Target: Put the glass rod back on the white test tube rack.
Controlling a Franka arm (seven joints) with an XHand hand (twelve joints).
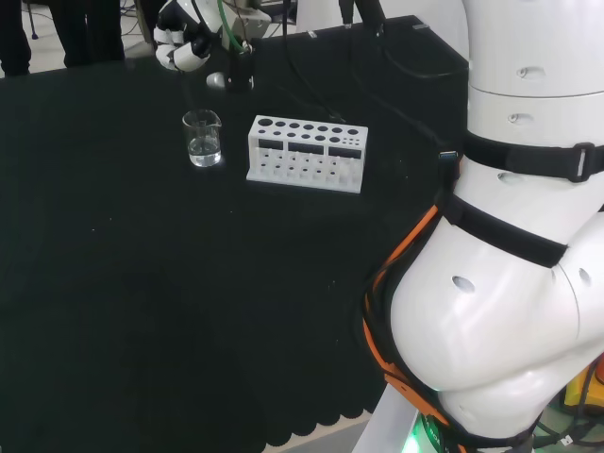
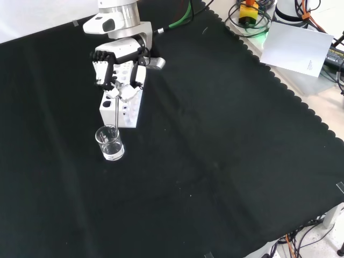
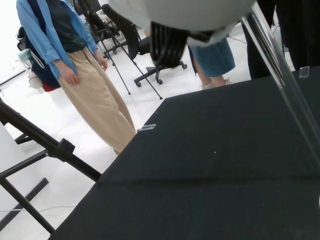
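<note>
In the front view my hand point(image 2: 115, 67) hangs over the far end of the white test tube rack point(image 2: 122, 110), fingers curled on the top of a thin glass rod point(image 2: 116, 115). The rod runs steeply down from the fingers, and its lower end lies within the outline of a small glass beaker point(image 2: 110, 143) standing just in front of the rack. The head view shows the hand point(image 1: 184, 47) high at the cloth's far side, the beaker point(image 1: 202, 139) to the left of the rack point(image 1: 307, 153). The rod point(image 3: 282, 82) crosses the wrist view as a clear slanting bar.
The arm's big white links point(image 1: 510, 236) take up the head view's right. A sheet of paper point(image 2: 298, 45) and cables lie past the cloth's scalloped edge at the front view's top right. Wide bare cloth point(image 2: 215, 161) spreads in front of the beaker.
</note>
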